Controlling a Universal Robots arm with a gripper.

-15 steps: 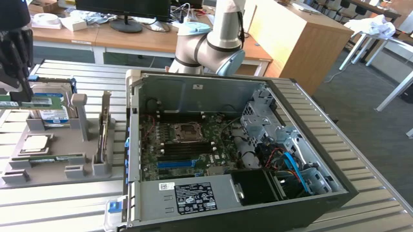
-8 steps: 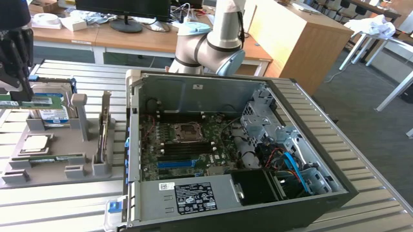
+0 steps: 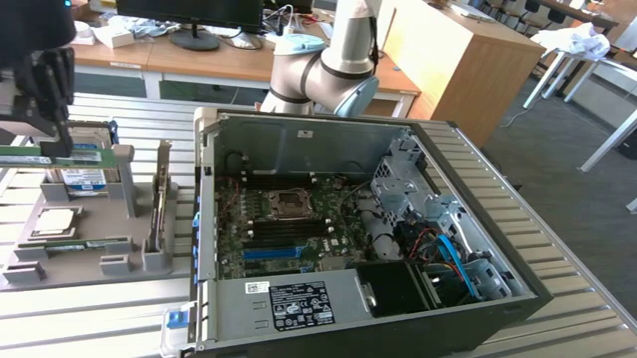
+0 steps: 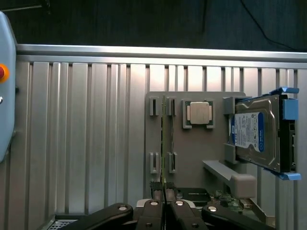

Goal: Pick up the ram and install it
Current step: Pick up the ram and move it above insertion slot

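Ram is hanging above the grey tray, clamped between the gripper's closed fingers, near the hard drive. The pick-up is looking done, so the carrying part of installing is in hand. Seating it is likely calling for lining the stick up with a memory slot beside the processor socket. Open air is lying above the tray and the computer case, but the case's near wall is standing between them.
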